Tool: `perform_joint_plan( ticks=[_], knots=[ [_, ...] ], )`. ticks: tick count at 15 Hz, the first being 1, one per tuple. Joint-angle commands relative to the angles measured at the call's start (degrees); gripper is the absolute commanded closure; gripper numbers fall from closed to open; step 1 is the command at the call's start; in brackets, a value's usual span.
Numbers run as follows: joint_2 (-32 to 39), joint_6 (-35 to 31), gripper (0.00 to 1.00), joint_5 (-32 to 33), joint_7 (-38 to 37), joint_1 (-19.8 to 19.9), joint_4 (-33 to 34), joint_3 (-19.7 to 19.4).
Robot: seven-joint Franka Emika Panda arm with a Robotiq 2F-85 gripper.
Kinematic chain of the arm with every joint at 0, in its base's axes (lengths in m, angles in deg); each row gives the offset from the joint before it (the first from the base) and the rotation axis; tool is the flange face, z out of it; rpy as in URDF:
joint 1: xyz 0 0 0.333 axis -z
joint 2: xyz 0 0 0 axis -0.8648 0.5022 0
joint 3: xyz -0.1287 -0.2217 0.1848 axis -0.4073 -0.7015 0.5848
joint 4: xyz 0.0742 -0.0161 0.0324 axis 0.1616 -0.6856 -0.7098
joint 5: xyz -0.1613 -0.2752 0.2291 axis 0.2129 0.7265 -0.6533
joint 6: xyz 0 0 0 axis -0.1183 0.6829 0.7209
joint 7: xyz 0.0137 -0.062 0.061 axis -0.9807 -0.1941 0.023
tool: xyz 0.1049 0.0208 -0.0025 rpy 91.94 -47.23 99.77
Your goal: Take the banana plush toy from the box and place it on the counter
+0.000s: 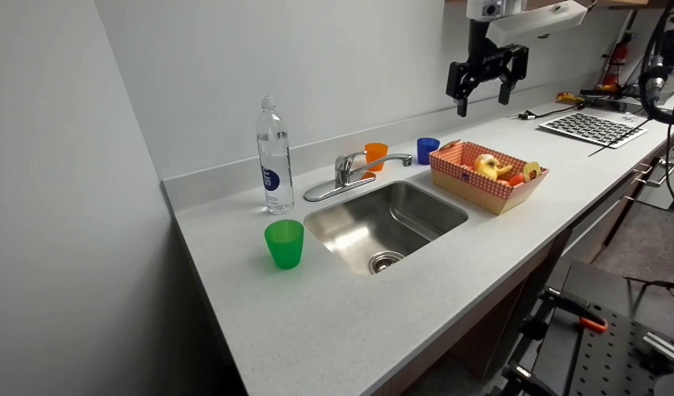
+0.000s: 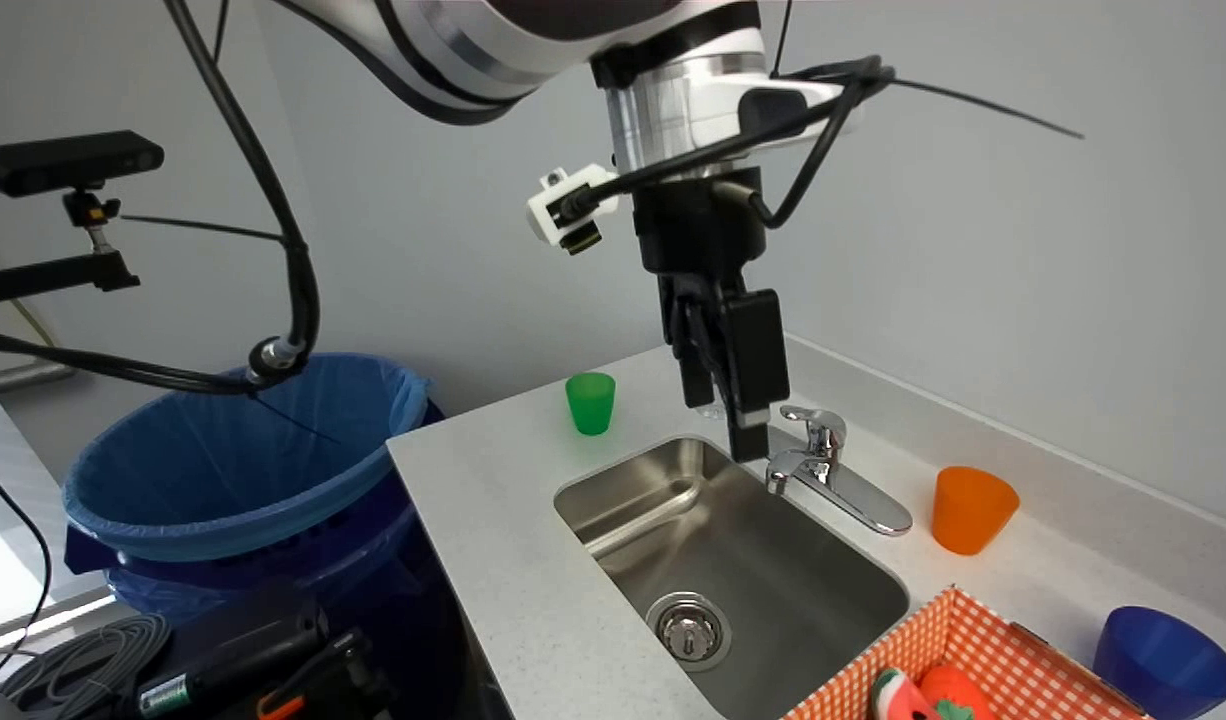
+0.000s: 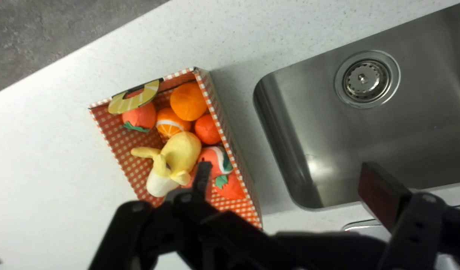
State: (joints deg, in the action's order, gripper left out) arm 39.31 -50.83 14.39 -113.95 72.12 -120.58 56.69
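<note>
The banana plush toy (image 1: pixel 488 166) is yellow with a white peeled tip. It lies in the box (image 1: pixel 466 190) among red and orange fruit toys. In the wrist view the banana plush toy (image 3: pixel 182 150) lies left of the jaws, on top of its neighbours. An exterior view shows only part of the box (image 2: pixel 1013 650); the banana is out of view there. The box stands on the white counter (image 1: pixel 315 316) beside the sink. My gripper (image 1: pixel 483 100) is open and empty, high above the counter. In the wrist view the gripper (image 3: pixel 286 170) spans from over the box to over the sink.
The steel sink (image 1: pixel 392 220) with a faucet (image 1: pixel 345 176) adjoins the box. Orange (image 1: pixel 376 156) and blue (image 1: pixel 427 150) cups stand along the back wall. A green cup (image 1: pixel 285 245) and a water bottle (image 1: pixel 275 159) stand past the sink. A keyboard-like board (image 1: pixel 592 129) lies beyond the box.
</note>
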Motion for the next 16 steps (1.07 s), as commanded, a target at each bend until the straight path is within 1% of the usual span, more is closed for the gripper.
perform_joint_plan(
  ticks=[1, 4, 6, 7, 8, 13, 14, 16],
  knots=[
    [1.36, -1.27, 0.00, 2.15, -3.69, 2.58, -0.36, -1.79],
    [2.50, -1.15, 0.00, 2.66, -5.06, 4.12, 0.15, -3.50],
    [2.60, -0.65, 0.00, 2.62, -5.58, 4.35, 0.17, -3.87],
    [2.31, 0.02, 0.00, 1.36, -3.31, 3.77, 0.05, -4.08],
    [2.40, 0.05, 0.00, 1.35, -3.27, 3.84, 0.05, -4.28],
    [2.42, 0.06, 0.00, 1.36, -3.27, 3.74, 0.05, -4.16],
    [2.11, -0.69, 0.00, 1.90, -3.89, 3.58, -0.30, -3.79],
    [3.21, -0.21, 0.00, 2.04, -5.72, 3.32, 1.02, -3.10]
  ],
)
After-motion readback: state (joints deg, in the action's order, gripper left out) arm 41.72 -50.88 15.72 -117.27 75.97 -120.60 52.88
